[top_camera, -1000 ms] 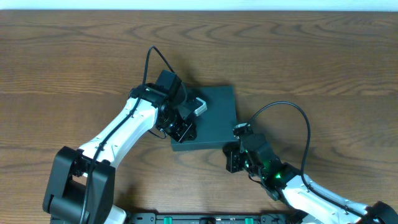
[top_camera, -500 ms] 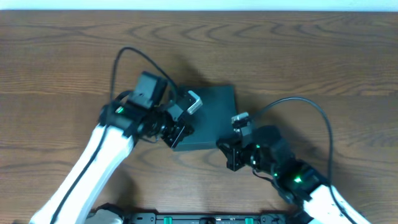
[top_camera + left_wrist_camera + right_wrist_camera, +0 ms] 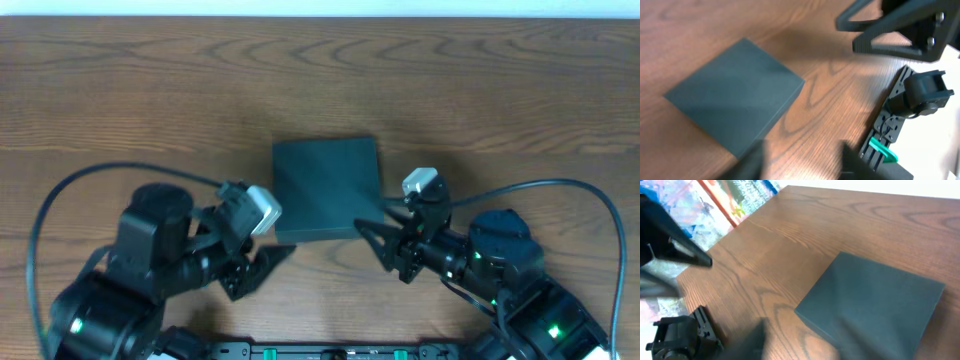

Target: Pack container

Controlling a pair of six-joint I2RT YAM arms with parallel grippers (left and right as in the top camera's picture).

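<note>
Two grippers spread and empty; container (image 3: 328,188) shut, flat on table (image 3: 120,90) between them.
Left gripper (image 3: 262,272): jaws apart, nothing held, near the container's near-left corner but clear of it; in its wrist view the blurred fingers (image 3: 752,162) sit wide apart at the bottom edge. Container: dark teal, lid down, mid-table, slightly skewed to the table edge. Right gripper (image 3: 385,250): jaws apart, nothing held, just beside the near-right corner; whether a fingertip touches the container cannot be told.
</note>
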